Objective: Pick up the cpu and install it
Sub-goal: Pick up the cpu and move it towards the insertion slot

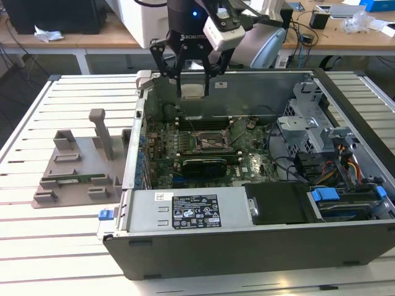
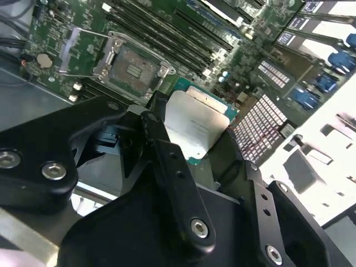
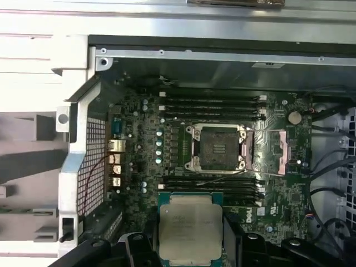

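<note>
1. Above the far side of the open computer case, the gripper hangs with the cpu clamped between its fingers. They are closed in on two opposite edges of the chip and no further.
2. Both wrist views show the hold. The pale metal lid of the cpu faces the camera, with a black finger against one edge and green substrate showing at the rim.
3. The chip is in the air, clear of the motherboard and touching nothing but the fingers.
4. The socket lies bare. Its load plate is swung open to one side and its contact field is uncovered. Memory slots flank it.
5. In the exterior view the socket sits nearer the camera than the gripper and lower, just far of the black expansion card.
6. The grey moulded tray rests on the table at the exterior view's left, outside the case.
7. By my judgement the pick-up is done and the carry to the socket is in hand; the install is not yet made.
8. Seating calls for the chip to be centred over the socket, kept level and square to the frame. The edges already look about parallel in the first wrist view. It then needs a gentle straight lowering, since the contacts would not forgive a tilt or a slide.
</note>
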